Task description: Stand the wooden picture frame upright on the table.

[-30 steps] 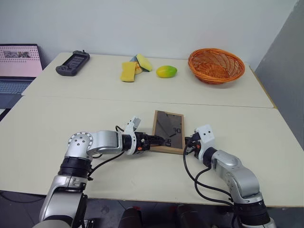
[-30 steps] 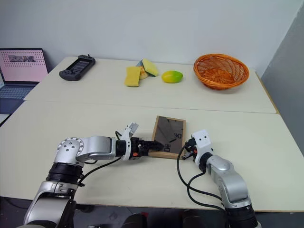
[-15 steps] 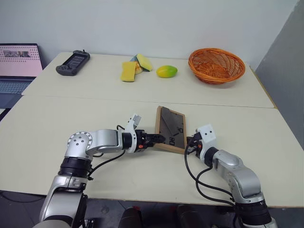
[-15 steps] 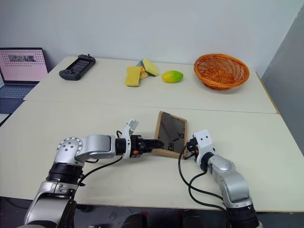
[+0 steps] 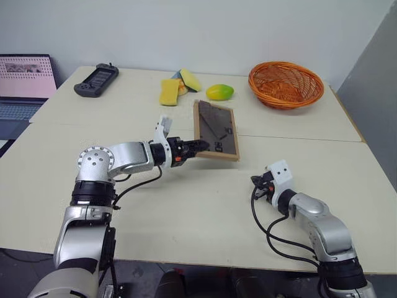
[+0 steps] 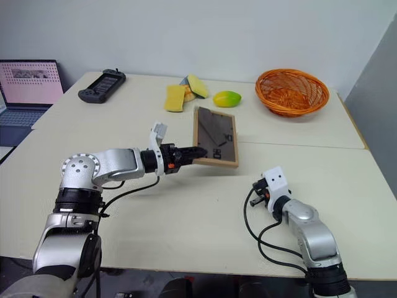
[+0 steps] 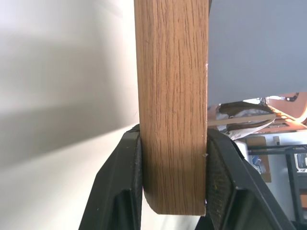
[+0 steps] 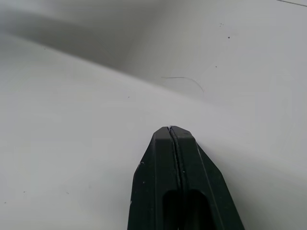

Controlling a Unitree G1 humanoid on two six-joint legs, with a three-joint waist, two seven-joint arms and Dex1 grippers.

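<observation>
Two grippers at work over table (image 5: 205, 211). Left gripper (image 5: 200, 144) clamped on lower left corner of frame (image 5: 216, 130), black fingers (image 7: 125, 182) pressed against both faces of the wood edge. Frame held up off the tabletop, nearly upright and slightly tilted, dark back panel with black marks turned toward the camera, hanging over the seam between the two table halves. Right gripper (image 5: 255, 190) low over the near right part of the table, well apart from the frame, fingers (image 8: 175, 182) pressed together on nothing. Farther back: yellow sponges (image 5: 169, 92) beside a yellow-green mango (image 5: 219, 92), orange wicker basket (image 5: 286, 84) near the far right corner, black handheld console (image 5: 96, 81) at the far left. Laptop (image 5: 25, 84) with a pink screen past the table's left edge. Cannot tell from here whether the fold-out stand on the back panel is opened out.
</observation>
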